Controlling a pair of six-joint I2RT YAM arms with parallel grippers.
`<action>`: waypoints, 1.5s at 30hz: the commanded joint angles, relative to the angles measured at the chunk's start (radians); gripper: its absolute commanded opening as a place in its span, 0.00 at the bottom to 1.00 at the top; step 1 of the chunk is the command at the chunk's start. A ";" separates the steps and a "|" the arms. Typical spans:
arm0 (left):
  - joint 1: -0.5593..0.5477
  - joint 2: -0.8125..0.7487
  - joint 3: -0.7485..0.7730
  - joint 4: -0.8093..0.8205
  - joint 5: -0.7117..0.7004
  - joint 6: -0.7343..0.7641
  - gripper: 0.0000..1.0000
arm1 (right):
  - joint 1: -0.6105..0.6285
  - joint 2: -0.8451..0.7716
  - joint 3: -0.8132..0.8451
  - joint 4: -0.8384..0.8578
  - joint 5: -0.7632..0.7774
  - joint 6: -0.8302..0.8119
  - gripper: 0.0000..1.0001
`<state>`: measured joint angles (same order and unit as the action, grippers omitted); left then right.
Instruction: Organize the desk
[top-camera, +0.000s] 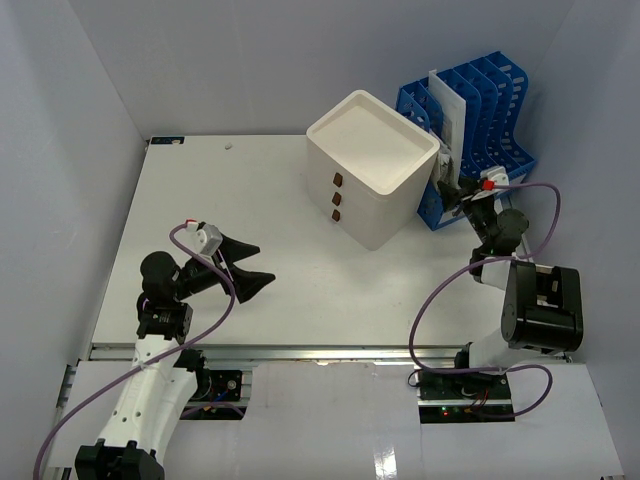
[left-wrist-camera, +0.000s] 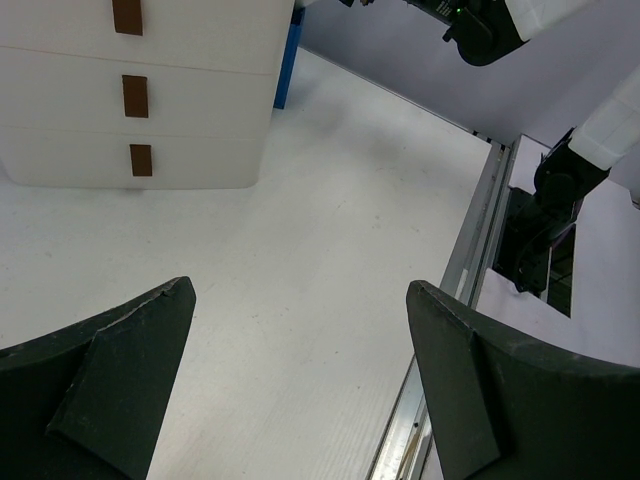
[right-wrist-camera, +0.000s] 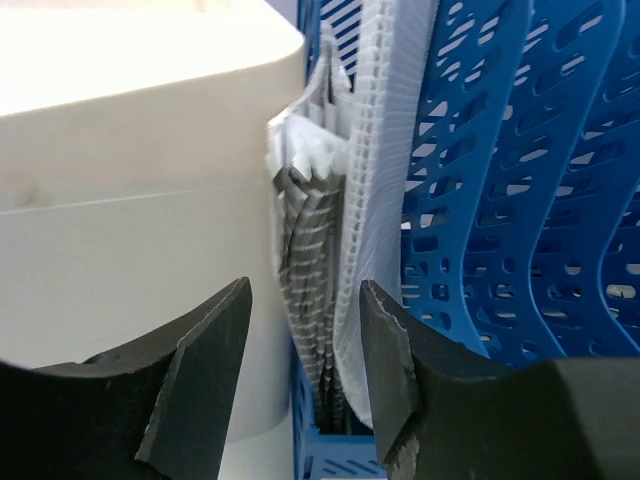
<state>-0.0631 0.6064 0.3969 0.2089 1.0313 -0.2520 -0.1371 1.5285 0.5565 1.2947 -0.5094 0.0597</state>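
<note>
The white desk (top-camera: 300, 290) lies bare around my left gripper (top-camera: 262, 262), which hovers high over it, left of centre. Its jaws stand wide open with nothing between them; the left wrist view shows the desk (left-wrist-camera: 320, 200) past the left gripper (left-wrist-camera: 300, 290). My right gripper (top-camera: 452, 185) reaches into the near end of the blue file rack (top-camera: 490, 110). The right wrist view shows the right gripper (right-wrist-camera: 305, 288) with its jaws apart in front of white corrugated sheets (right-wrist-camera: 370, 200) standing in the rack's first slot. The fingers do not press on the sheets.
A white three-drawer box (top-camera: 372, 170) stands at the back centre, close against the rack's left side (right-wrist-camera: 130, 200). A small white scrap (top-camera: 229, 146) lies near the desk's far edge. A metal rail (top-camera: 300, 352) runs along the front edge. Grey walls enclose three sides.
</note>
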 joint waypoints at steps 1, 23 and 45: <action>-0.004 -0.009 0.011 -0.007 0.009 0.013 0.98 | -0.002 -0.070 -0.045 0.473 -0.031 -0.094 0.66; -0.275 0.490 0.511 0.100 -0.319 -0.381 0.98 | 0.011 -0.474 0.235 -1.257 -0.189 -0.537 0.90; -0.345 0.324 0.441 -0.128 -0.584 -0.230 0.98 | 0.460 -0.126 1.465 -2.111 0.498 -0.565 0.92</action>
<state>-0.4042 1.0117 0.8757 0.1767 0.5340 -0.5547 0.3792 1.2164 1.6152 -0.6788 -0.1574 -0.6387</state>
